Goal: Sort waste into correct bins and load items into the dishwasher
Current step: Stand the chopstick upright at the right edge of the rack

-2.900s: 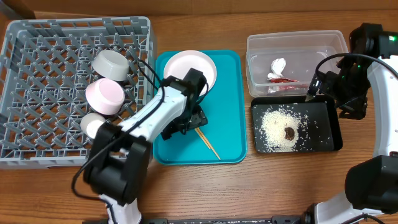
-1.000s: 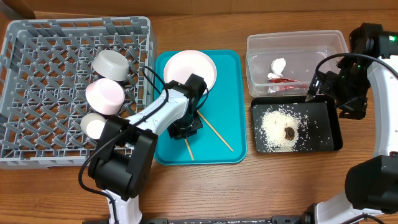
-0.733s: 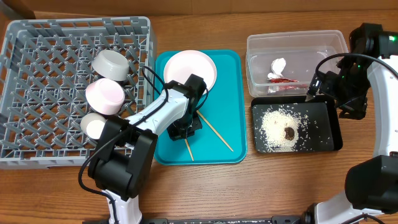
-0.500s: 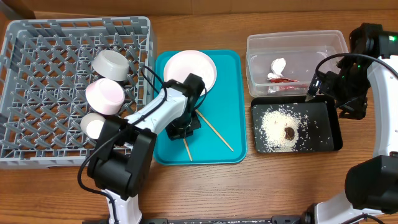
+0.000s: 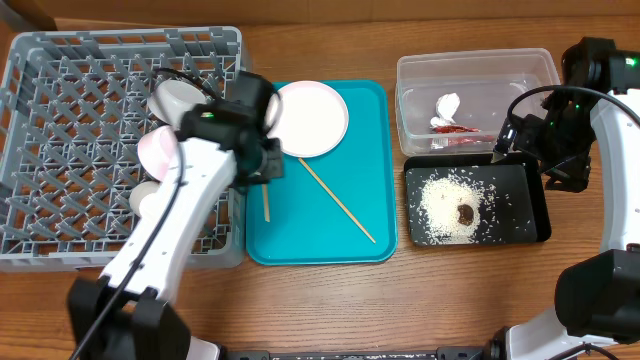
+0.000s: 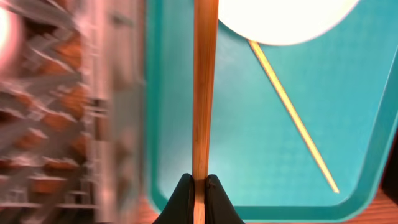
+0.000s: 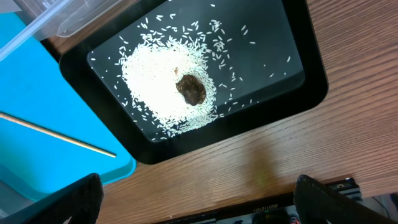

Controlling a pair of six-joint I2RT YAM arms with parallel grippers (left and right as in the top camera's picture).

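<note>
My left gripper (image 6: 199, 194) is shut on one wooden chopstick (image 6: 204, 93), which hangs over the left edge of the teal tray (image 5: 360, 130) beside the grey dish rack (image 5: 60, 230). In the overhead view this chopstick (image 5: 266, 205) pokes out below the left gripper (image 5: 265, 170). The second chopstick (image 5: 338, 200) lies slantwise on the teal tray, below the white plate (image 5: 312, 118). My right gripper (image 7: 199, 204) is open above the black tray (image 7: 292, 74), which holds rice (image 7: 155, 81) and a brown lump (image 7: 191, 90). The red-and-white wrapper (image 5: 452, 118) lies in the clear tub (image 5: 478, 58).
In the rack stand a grey-green bowl (image 5: 178, 98), a pinkish bowl (image 5: 155, 150) and a small white cup (image 5: 143, 198), the last two partly hidden by my left arm. The right arm's cable hangs over the tub's right end.
My left gripper has closed on a chopstick, lifted it off the teal tray and swung left and back toward the rack. The other chopstick has shifted to the right on the tray; the plate and the right arm have not moved.
</note>
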